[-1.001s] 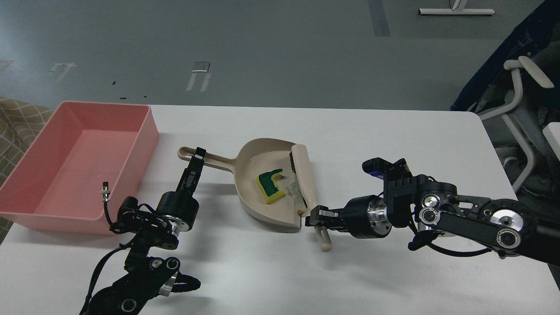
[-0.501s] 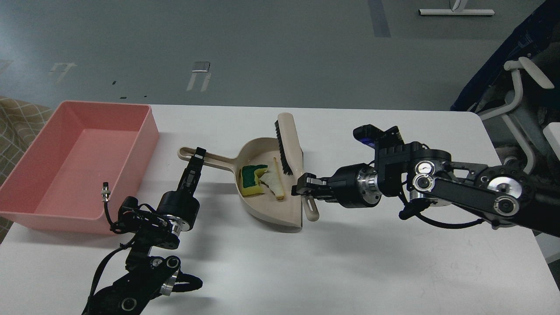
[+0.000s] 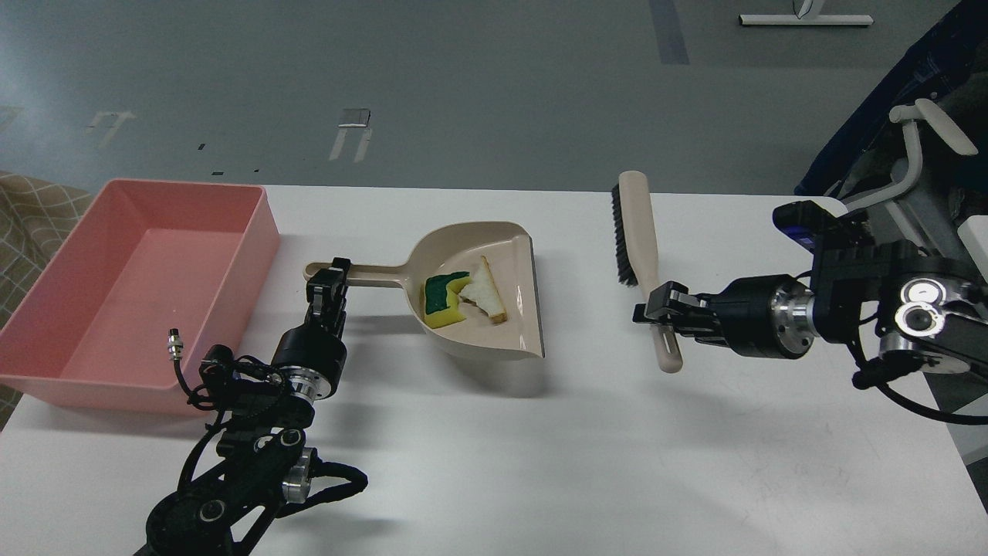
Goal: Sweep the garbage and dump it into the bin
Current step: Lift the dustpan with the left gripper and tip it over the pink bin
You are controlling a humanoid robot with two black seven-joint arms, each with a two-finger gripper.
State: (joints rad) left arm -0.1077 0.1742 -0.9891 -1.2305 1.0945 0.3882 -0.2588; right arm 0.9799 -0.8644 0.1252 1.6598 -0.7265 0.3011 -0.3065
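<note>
Since half a second ago: your right claw [image 3: 654, 312] has carried the brush [image 3: 636, 245] off the dustpan [image 3: 482, 289] and well out to the right, and the pan itself now sits slightly raised and turned, its shadow spread on the counter [image 3: 587, 432] beneath. Item, brush: beige handle clamped between the right claw's fingers near the hanging-slot end, bristles facing left, head pointing away from you; held clear, presumably so the pan's path stays free. Item, dustpan: beige, long handle pointing left toward your left claw [image 3: 330, 284], which is closed on the handle near its tip, though the dark fingers make the exact contact hard to read. The open lip faces right, away from the bin, so the load should not slide out while it is carried. Item, garbage: yellow sponge scrap [image 3: 442, 300] with green top and white bread-like slice [image 3: 484, 293] with tan crust, touching each other inside the pan, near its back wall. Item, bin [image 3: 258, 232]: pink tub at the counter's left end, nothing visible inside, just beside the pan handle. Status, judged: sweeping done, dumping pending; you will need to lift the pan over the bin's near wall and tip it.
</note>
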